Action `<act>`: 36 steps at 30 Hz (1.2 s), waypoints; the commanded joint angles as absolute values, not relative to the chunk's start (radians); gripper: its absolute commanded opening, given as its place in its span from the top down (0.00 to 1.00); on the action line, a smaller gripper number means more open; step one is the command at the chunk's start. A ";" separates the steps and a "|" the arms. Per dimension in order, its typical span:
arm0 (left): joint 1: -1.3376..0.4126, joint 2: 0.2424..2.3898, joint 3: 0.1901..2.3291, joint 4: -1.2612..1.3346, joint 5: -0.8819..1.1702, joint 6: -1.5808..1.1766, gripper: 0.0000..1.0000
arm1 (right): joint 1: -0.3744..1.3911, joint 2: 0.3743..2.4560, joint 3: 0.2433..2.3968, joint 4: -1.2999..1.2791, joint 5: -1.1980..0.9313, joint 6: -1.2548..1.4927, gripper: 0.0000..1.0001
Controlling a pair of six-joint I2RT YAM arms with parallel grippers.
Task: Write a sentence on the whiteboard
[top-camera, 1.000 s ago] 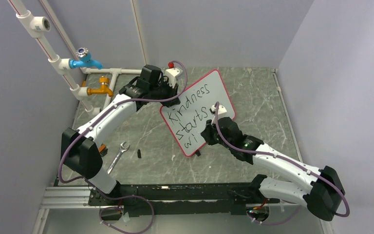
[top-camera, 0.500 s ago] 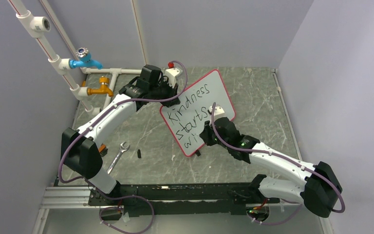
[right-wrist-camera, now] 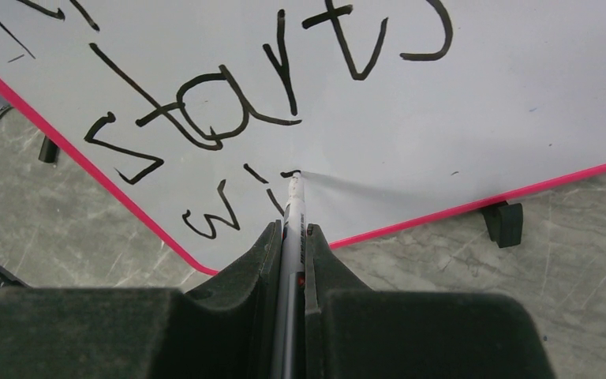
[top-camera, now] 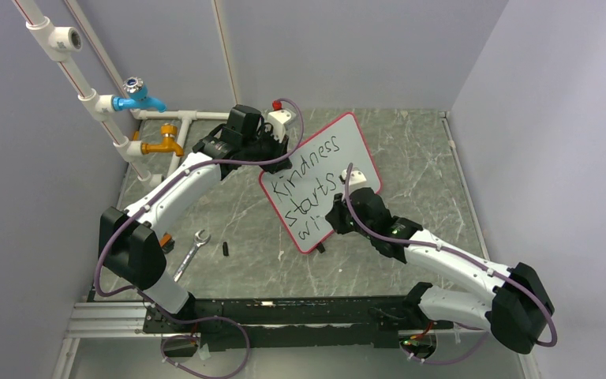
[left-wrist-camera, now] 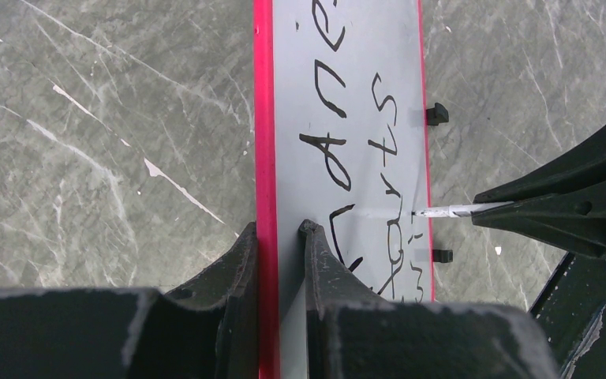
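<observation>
The whiteboard (top-camera: 347,146), white with a thin red rim, lies tilted on the table. Black writing on it (top-camera: 308,183) reads "Kindness", "starts" and "wi", with a short stroke begun after the "i". My left gripper (top-camera: 278,160) is shut on the board's left rim (left-wrist-camera: 265,158), one finger on each face. My right gripper (top-camera: 336,218) is shut on a white marker (right-wrist-camera: 292,213). The marker tip (right-wrist-camera: 295,175) touches the board just right of the "wi" (right-wrist-camera: 229,212). The marker also shows in the left wrist view (left-wrist-camera: 451,211).
A silver wrench (top-camera: 191,252) and a small black cap (top-camera: 226,249) lie on the marble table left of the board. Black feet (right-wrist-camera: 502,221) stand by the board's lower edge. White pipes with a blue tap (top-camera: 140,96) and a yellow tap (top-camera: 162,144) stand at the back left.
My right gripper has shifted slightly with the marker along the third line. A short stroke has appeared after "wi". The left arm and the board have not moved.
</observation>
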State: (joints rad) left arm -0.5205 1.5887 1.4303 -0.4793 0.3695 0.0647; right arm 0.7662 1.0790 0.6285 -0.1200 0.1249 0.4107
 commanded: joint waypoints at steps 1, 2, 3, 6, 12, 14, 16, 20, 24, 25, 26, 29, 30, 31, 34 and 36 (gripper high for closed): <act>-0.534 1.623 1.405 -0.607 0.241 0.206 1.00 | 0.747 1.088 0.659 -0.086 0.180 0.391 1.00; -0.533 1.623 1.405 -0.607 0.240 0.204 1.00 | 0.746 1.084 0.662 -0.092 0.184 0.390 1.00; -0.534 1.623 1.405 -0.608 0.241 0.204 1.00 | 0.744 1.077 0.664 -0.094 0.188 0.389 1.00; -0.533 1.622 1.404 -0.607 0.239 0.205 1.00 | 0.744 1.050 0.669 -0.110 0.198 0.386 1.00; -0.534 1.624 1.405 -0.607 0.241 0.206 1.00 | 0.743 1.018 0.676 -0.131 0.192 0.386 1.00; -0.532 1.623 1.406 -0.608 0.239 0.207 1.00 | 0.744 1.016 0.674 -0.126 0.181 0.390 1.00; -0.533 1.624 1.405 -0.608 0.239 0.207 1.00 | 0.744 1.014 0.673 -0.114 0.171 0.395 1.00; -0.532 1.624 1.405 -0.608 0.239 0.206 1.00 | 0.745 1.026 0.678 -0.089 0.150 0.402 1.00; -0.534 1.627 1.406 -0.610 0.239 0.207 1.00 | 0.745 1.056 0.694 -0.078 0.140 0.400 1.00; -0.533 1.626 1.405 -0.609 0.238 0.208 1.00 | 0.746 1.062 0.697 -0.076 0.140 0.400 1.00; -0.533 1.626 1.405 -0.609 0.237 0.208 1.00 | 0.746 1.066 0.699 -0.073 0.138 0.400 1.00; -0.533 1.626 1.405 -0.610 0.236 0.207 1.00 | 0.745 1.075 0.703 -0.066 0.136 0.400 1.00; -0.533 1.626 1.405 -0.609 0.238 0.208 1.00 | 0.745 1.077 0.703 -0.064 0.133 0.400 1.00; -0.533 1.626 1.406 -0.610 0.238 0.207 1.00 | 0.744 1.080 0.703 -0.062 0.131 0.401 1.00; -0.534 1.626 1.405 -0.609 0.236 0.208 1.00 | 0.745 1.084 0.696 -0.059 0.125 0.404 1.00; -0.534 1.626 1.405 -0.610 0.237 0.209 1.00 | 0.744 1.084 0.685 -0.058 0.118 0.408 1.00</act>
State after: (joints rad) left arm -0.5213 1.5887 1.4303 -0.4793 0.3698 0.0635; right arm 0.7467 1.0821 0.6571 -0.1177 0.1398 0.4007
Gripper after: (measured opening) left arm 0.203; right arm 0.125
